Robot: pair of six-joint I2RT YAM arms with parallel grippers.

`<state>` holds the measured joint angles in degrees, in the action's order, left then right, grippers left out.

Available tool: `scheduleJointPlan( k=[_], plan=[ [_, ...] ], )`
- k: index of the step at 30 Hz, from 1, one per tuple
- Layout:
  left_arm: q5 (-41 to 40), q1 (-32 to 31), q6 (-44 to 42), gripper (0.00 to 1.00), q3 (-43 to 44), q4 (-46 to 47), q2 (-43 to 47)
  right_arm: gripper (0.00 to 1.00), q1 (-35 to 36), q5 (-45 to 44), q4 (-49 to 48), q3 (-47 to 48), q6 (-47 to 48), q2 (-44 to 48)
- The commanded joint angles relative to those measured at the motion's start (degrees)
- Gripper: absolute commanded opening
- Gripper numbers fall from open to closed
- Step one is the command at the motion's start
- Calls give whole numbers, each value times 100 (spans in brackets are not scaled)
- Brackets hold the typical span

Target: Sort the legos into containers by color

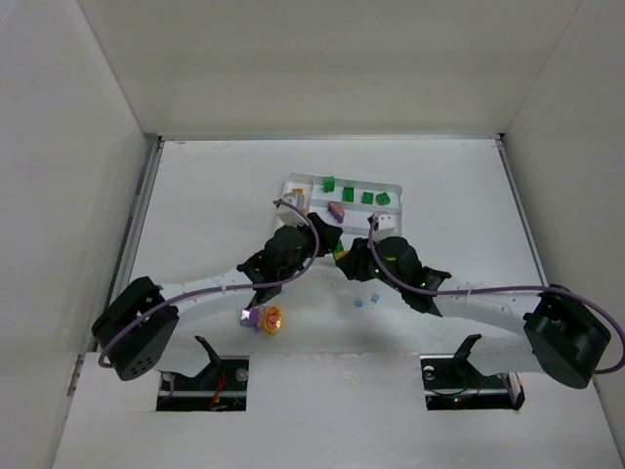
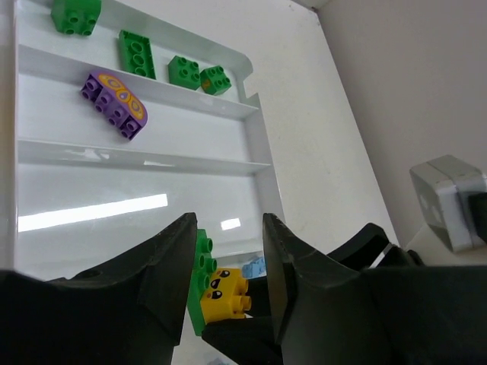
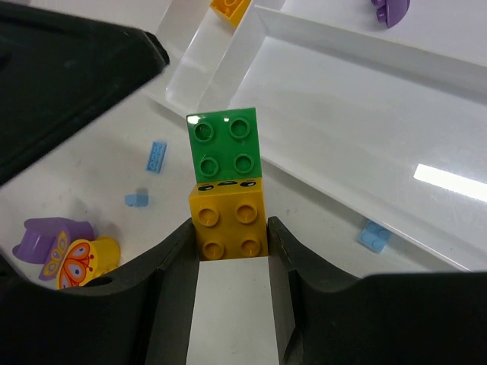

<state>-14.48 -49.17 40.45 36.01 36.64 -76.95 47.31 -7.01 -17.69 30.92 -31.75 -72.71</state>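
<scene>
Near edge: both arm bases (image 1: 205, 366) sit at the near edge of the desk (image 1: 215, 195). The arms reach inward and meet mid-desk.
Loose, nearest: two butterfly pieces, one purple and one yellow, lie on the desk beside the left arm, well apart from the tray (image 2: 91, 182).
Light blue bits (image 3: 157, 156): three counted in the right wrist view, all on the desk near the tray's near rim. The top view resolves only two.
Right tool (image 3: 228, 226): clenched on the sides of one yellow brick (image 3: 228, 209). One green brick (image 3: 224, 144) is joined to its far end.
Stack position: just short of the tray's near rim. It does not touch the desk.
Left tool (image 2: 228, 228): released, fingers apart. The stack shows beyond the gap, and the right wrist view shows the green brick's sides free.
Tray: one, white, split by thin dividers into long lanes.
Middle lane: one purple brick (image 2: 114, 104).
Far lane: four green bricks (image 2: 137, 53).
Left-end pocket: probably one orange piece (image 3: 228, 7), cut off by the frame edge. The left wrist view does not show it.
Room: the tray stands well apart from the white walls (image 1: 59, 147) to left, right and far.
</scene>
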Motion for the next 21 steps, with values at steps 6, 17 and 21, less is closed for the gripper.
scheduleJointPlan(
  k=[6, 17, 21],
  plan=[
    [147, -167, -186, 36, 125, -25, -259, 16, -51, 33, -410, -51, -42, 204],
    [-116, -168, -239, 35, 266, -351, -540, 16, -121, 15, -419, -147, -42, 336],
    [155, -176, -160, 35, 336, -237, -698, 16, -130, 41, -428, -130, -42, 310]
  ],
)
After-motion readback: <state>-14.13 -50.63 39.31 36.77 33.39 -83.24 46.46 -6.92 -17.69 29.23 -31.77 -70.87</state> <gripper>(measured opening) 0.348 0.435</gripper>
